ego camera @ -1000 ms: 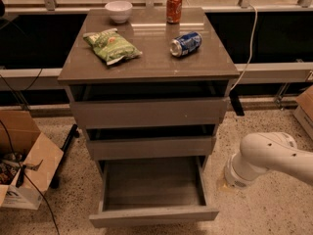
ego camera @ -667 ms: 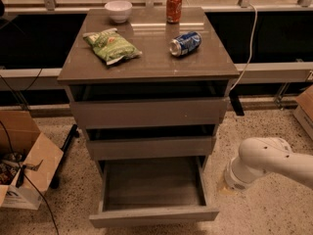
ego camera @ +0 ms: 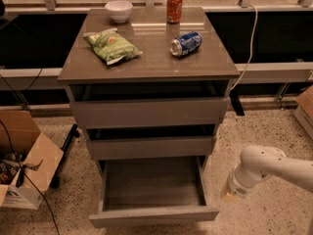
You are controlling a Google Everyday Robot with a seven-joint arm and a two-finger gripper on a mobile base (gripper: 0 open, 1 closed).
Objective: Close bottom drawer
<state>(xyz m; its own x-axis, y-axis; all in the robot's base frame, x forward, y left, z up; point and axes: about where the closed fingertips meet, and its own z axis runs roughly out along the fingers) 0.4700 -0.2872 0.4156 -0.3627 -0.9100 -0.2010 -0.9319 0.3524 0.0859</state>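
Note:
The bottom drawer (ego camera: 152,214) of the grey-brown cabinet is pulled far out. Its shallow grey box (ego camera: 154,182) is empty and its flat front panel has no handle. My gripper (ego camera: 230,194) is at the end of the white arm (ego camera: 274,166), low on the right. It is just right of the open drawer's front right corner, apart from it and close to the floor.
The middle drawer (ego camera: 151,147) and top drawer (ego camera: 149,112) stand slightly out. On the cabinet top (ego camera: 151,62) are a green chip bag (ego camera: 111,45), a blue can on its side (ego camera: 186,43), a red can (ego camera: 174,7) and a white bowl (ego camera: 119,10). A cardboard box (ego camera: 27,160) sits at left.
The white arm and gripper have moved down, toward the floor beside the drawer's front right corner. The drawer has not moved.

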